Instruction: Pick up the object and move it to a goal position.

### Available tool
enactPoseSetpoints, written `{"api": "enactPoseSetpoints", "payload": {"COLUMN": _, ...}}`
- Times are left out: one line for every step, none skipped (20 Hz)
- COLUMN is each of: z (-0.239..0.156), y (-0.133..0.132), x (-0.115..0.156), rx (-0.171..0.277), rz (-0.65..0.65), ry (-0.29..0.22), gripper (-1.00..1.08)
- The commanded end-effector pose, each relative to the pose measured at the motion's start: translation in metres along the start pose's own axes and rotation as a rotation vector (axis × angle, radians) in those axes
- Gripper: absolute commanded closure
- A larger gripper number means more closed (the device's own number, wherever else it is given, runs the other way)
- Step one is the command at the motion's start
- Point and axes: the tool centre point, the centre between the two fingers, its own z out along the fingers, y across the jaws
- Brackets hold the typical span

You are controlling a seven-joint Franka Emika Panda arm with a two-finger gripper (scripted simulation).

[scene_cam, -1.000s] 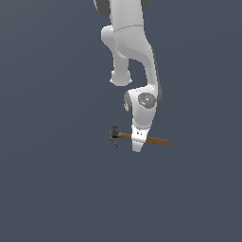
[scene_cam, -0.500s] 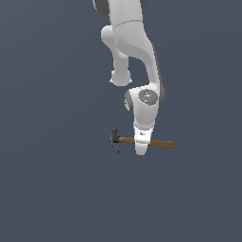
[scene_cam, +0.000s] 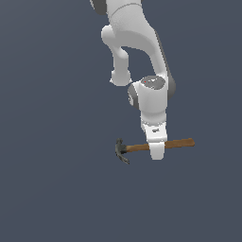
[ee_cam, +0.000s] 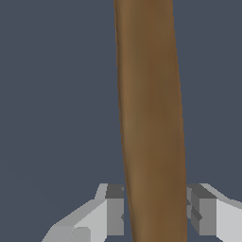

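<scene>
Between the smooth white end effector pads, pinched mid-handle, sits the hammer: slim brown wooden shaft lying nearly level, dark grey metal head toward the exterior view's left. Since a second ago, both have drifted slightly lower and rightward.

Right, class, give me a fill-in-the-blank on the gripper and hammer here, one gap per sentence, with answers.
1. The gripper is shut on the hammer's ____.
2. The hammer lies roughly ____, not upright.
3. In the exterior view, the hammer's head points to the view's ____.
4. The handle is coloured ____.

Answers: handle; level; left; brown
</scene>
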Motion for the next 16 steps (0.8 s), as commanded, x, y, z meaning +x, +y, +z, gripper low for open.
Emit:
{"api": "enactPoseSetpoints", "payload": {"z": -0.023, "y": 0.023, "x": 0.015, "rx": -0.055, "rz": -0.050, "ry": 0.042, "gripper": 1.08}}
{"api": "enactPoseSetpoints", "payload": {"z": -0.032, "y": 0.031, "x": 0.021, "rx": -0.074, "rz": -0.068, "ry": 0.058, "gripper": 1.08}}
{"api": "enactPoseSetpoints", "payload": {"z": -0.040, "y": 0.039, "x": 0.027, "rx": -0.093, "rz": -0.087, "ry": 0.075, "gripper": 1.08}}
{"api": "enactPoseSetpoints", "payload": {"z": -0.049, "y": 0.046, "x": 0.033, "rx": -0.111, "rz": -0.105, "ry": 0.091, "gripper": 1.08}}
{"api": "enactPoseSetpoints", "payload": {"z": -0.058, "y": 0.052, "x": 0.038, "rx": -0.130, "rz": -0.123, "ry": 0.106, "gripper": 1.08}}
{"api": "enactPoseSetpoints", "payload": {"z": -0.067, "y": 0.058, "x": 0.044, "rx": -0.148, "rz": -0.141, "ry": 0.122, "gripper": 1.08}}
{"api": "enactPoseSetpoints", "payload": {"z": -0.076, "y": 0.064, "x": 0.049, "rx": -0.166, "rz": -0.159, "ry": 0.138, "gripper": 1.08}}
{"api": "enactPoseSetpoints", "payload": {"z": -0.085, "y": 0.070, "x": 0.055, "rx": -0.183, "rz": -0.176, "ry": 0.153, "gripper": 1.08}}
{"api": "enactPoseSetpoints", "payload": {"z": -0.094, "y": 0.075, "x": 0.060, "rx": -0.201, "rz": -0.194, "ry": 0.168, "gripper": 1.08}}
{"api": "enactPoseSetpoints", "payload": {"z": -0.104, "y": 0.080, "x": 0.065, "rx": -0.218, "rz": -0.211, "ry": 0.183, "gripper": 1.08}}
{"api": "enactPoseSetpoints", "payload": {"z": -0.113, "y": 0.085, "x": 0.070, "rx": -0.235, "rz": -0.228, "ry": 0.198, "gripper": 1.08}}
{"api": "enactPoseSetpoints", "payload": {"z": -0.123, "y": 0.089, "x": 0.075, "rx": -0.252, "rz": -0.244, "ry": 0.213, "gripper": 1.08}}
{"api": "enactPoseSetpoints", "payload": {"z": -0.132, "y": 0.093, "x": 0.080, "rx": -0.268, "rz": -0.261, "ry": 0.228, "gripper": 1.08}}
{"api": "enactPoseSetpoints", "payload": {"z": -0.141, "y": 0.097, "x": 0.085, "rx": -0.284, "rz": -0.277, "ry": 0.242, "gripper": 1.08}}
{"api": "enactPoseSetpoints", "payload": {"z": -0.150, "y": 0.100, "x": 0.089, "rx": -0.300, "rz": -0.292, "ry": 0.256, "gripper": 1.08}}
{"api": "enactPoseSetpoints", "payload": {"z": -0.159, "y": 0.103, "x": 0.094, "rx": -0.315, "rz": -0.308, "ry": 0.269, "gripper": 1.08}}
